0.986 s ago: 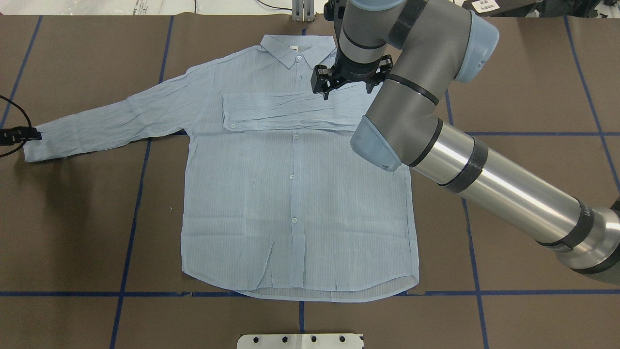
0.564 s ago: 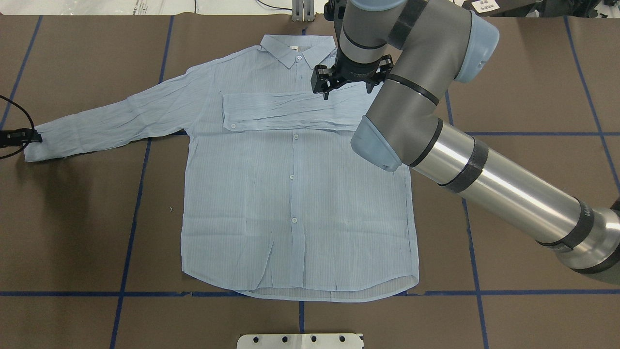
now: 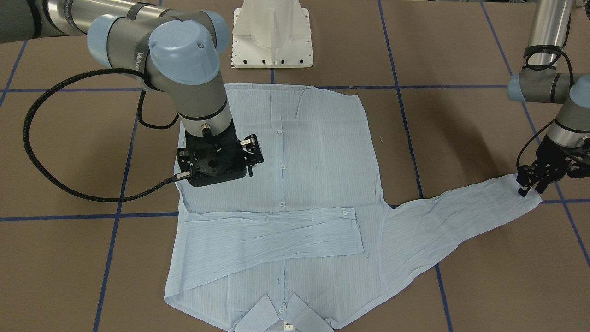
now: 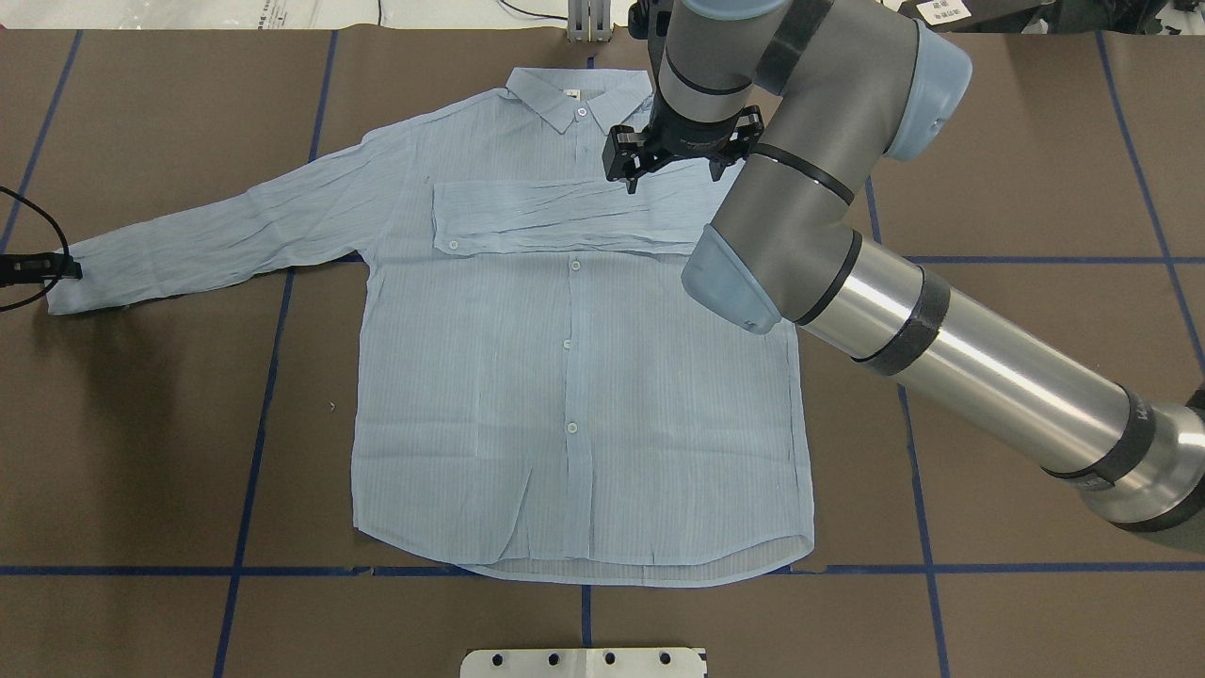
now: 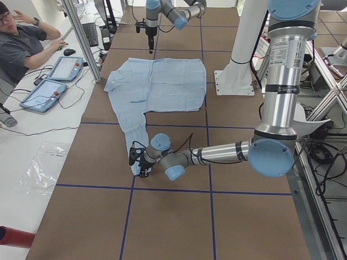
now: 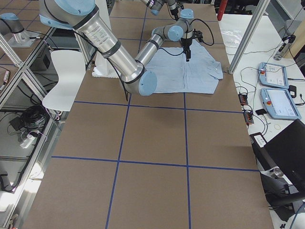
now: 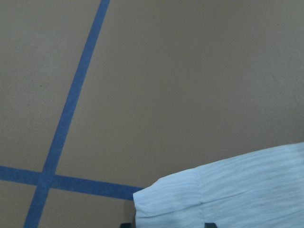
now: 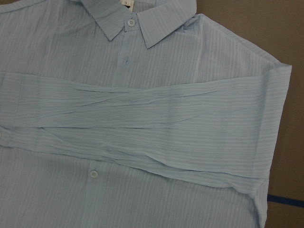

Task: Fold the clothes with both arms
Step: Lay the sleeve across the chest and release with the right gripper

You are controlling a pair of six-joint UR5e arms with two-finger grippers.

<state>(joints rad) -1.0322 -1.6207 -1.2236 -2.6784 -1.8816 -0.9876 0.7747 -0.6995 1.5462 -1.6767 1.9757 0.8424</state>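
While the outstretched sleeve (image 4: 235,226) at the left is not yet brought in and the folded sleeve (image 4: 555,217) already lies flat across the chest, the step in hand looks to be the second sleeve fold. At the far left of the overhead view the left gripper (image 4: 40,267) sits low at the end of the outstretched sleeve. Its wrist camera shows the cuff (image 7: 190,202) corner lying between jaws that stand apart at the bottom edge, so they are partly open and, I judge, not yet pinching cloth. In mid-frame the shirt (image 4: 574,405) lies front up and buttoned, flat on the brown table (image 4: 1036,141), collar (image 4: 576,94) toward the top, hem toward the bottom. Just right of the collar, the right gripper (image 4: 676,160) hangs above the shoulder, jaws spread and empty; its camera sees cloth and some of the table. The right arm (image 4: 941,348) runs off to the lower right.

The next move probably calls for the left jaws to close on the cuff, lift it just clear and carry it rightward over the chest, laying it by the folded sleeve without dragging the body askew.

No container shows in any view; the shirt rests directly on the table.
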